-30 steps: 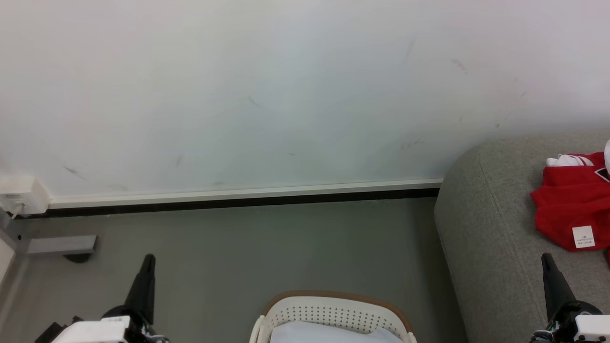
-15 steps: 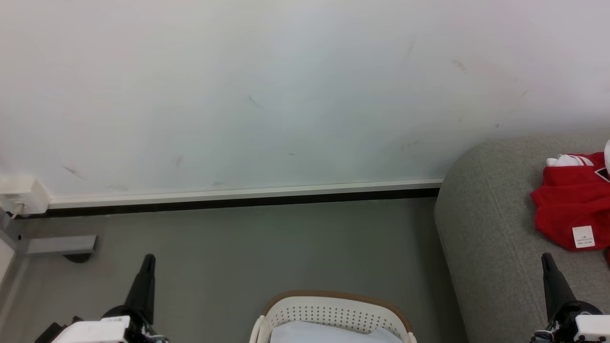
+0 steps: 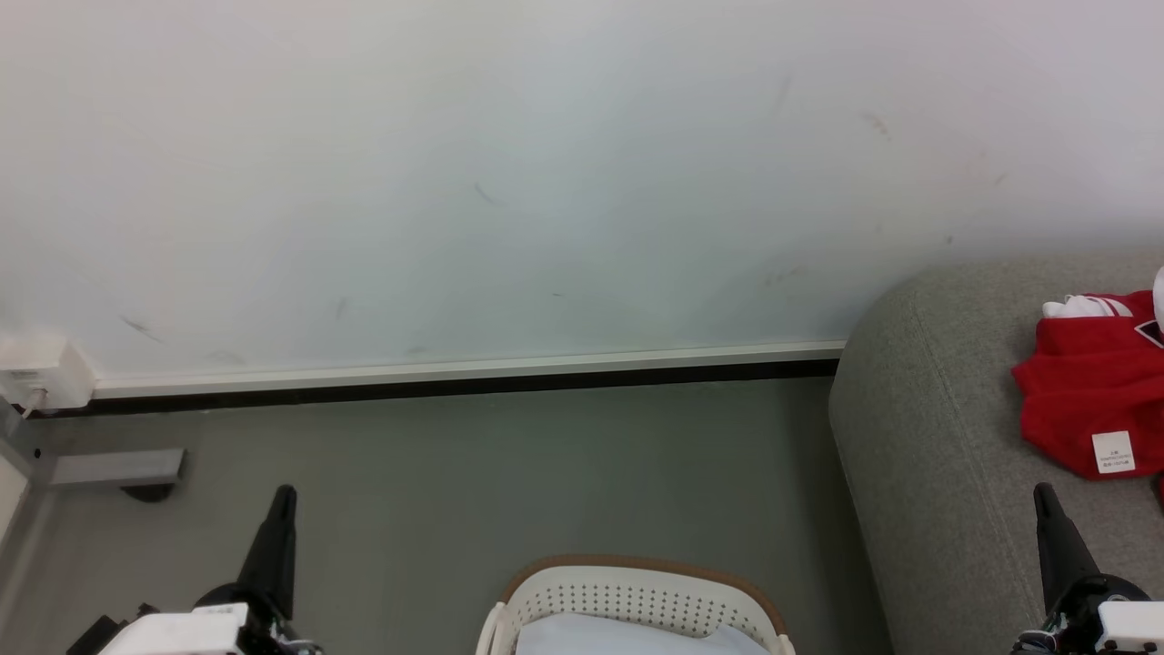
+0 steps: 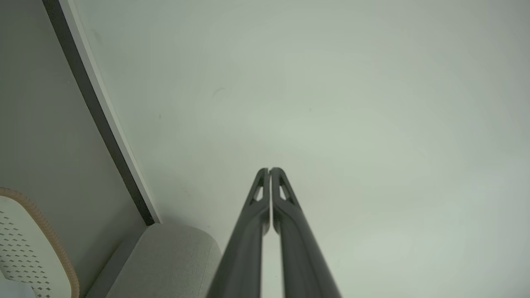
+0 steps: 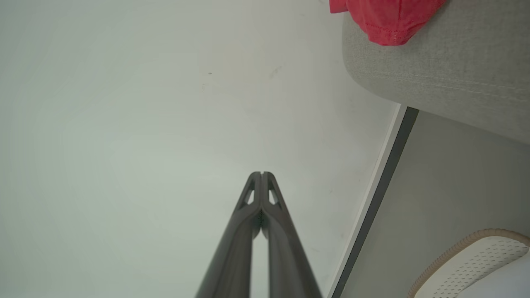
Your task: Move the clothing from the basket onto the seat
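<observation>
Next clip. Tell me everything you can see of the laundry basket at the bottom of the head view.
The basket is cream-white plastic and rounded. Its wall is pierced with rows of small holes, and a brown band runs along its rim. It stands upright on the grey floor, low in the middle of the head view and cut off by the bottom edge. The grey sofa is to its right, apart from it. Its inside looks pale; what that is I cannot tell.

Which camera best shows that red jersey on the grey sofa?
The head view: the red jersey lies crumpled, white label visible. The right wrist view catches just its hem at the sofa edge.
</observation>
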